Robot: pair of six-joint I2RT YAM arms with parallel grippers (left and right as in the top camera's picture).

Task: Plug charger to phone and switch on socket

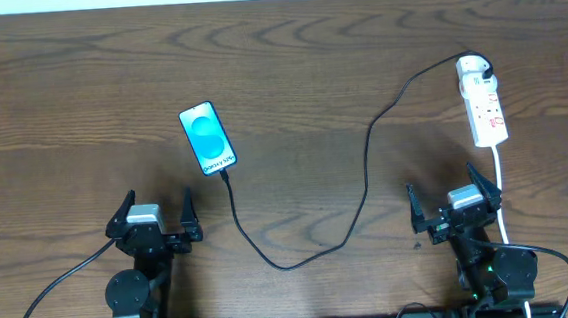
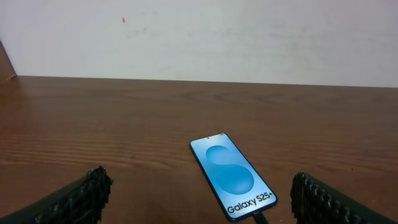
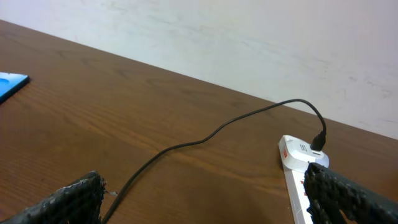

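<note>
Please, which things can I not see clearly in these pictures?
1. Switch position on the socket: too small overhead; in the right wrist view a finger of the right claw covers much of the socket.
2. Where the charger meets the phone: tiny overhead; the left wrist view cuts it at the lower edge.
3. Far end of the white cord: overhead it passes behind the right arm.

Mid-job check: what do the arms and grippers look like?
Both arms are black with round joints and a grey block behind each gripper. The left gripper and right gripper have black ribbed fingers. Black cables trail from both grippers; a green light shows on the right.
</note>
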